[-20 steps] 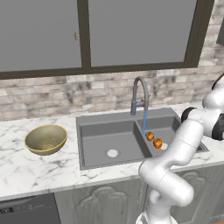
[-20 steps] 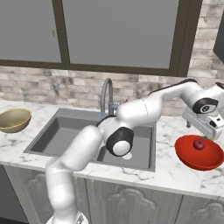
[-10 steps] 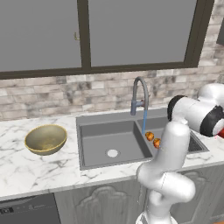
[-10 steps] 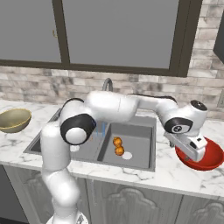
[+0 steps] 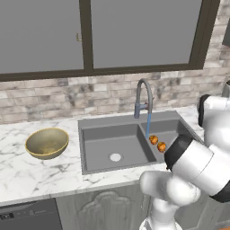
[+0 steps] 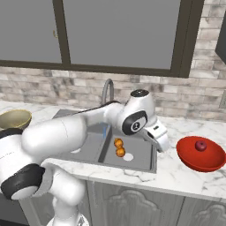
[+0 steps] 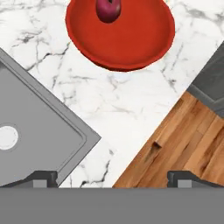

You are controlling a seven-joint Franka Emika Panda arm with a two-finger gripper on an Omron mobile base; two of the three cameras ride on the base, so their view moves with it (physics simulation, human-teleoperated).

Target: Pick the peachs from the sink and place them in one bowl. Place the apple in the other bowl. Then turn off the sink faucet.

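The claw (image 6: 164, 145) hangs over the desk (image 6: 176, 174) between the sink (image 6: 145, 164) and the red bowl (image 6: 201, 155). In the hand view its two dark tips stand far apart at the bottom corners with nothing between them, so it is wide and empty.

The apple (image 6: 201, 145) lies in the red bowl, a smooth dark crimson ball near the middle of the glossy dish. By my reading that step is finished and the peaches come next. Both peaches (image 6: 119, 147) sit in the narrower basin, touching or nearly so, just beside the thin blue stream from the faucet (image 6: 107, 90). They are small, round, orange with a red blush, and look likely to roll on the flat grey floor of the basin.

The next move calls for swinging the claw across over that basin, lowering it past the rim and closing on one peach at a time. The tan bowl (image 5: 47, 143), dull olive inside, stands well apart on the far side of the sink, so each peach needs a long carry across both basins.

The desk is white marble with grey veins. The faucet is a tall grey metal gooseneck and water runs from it.
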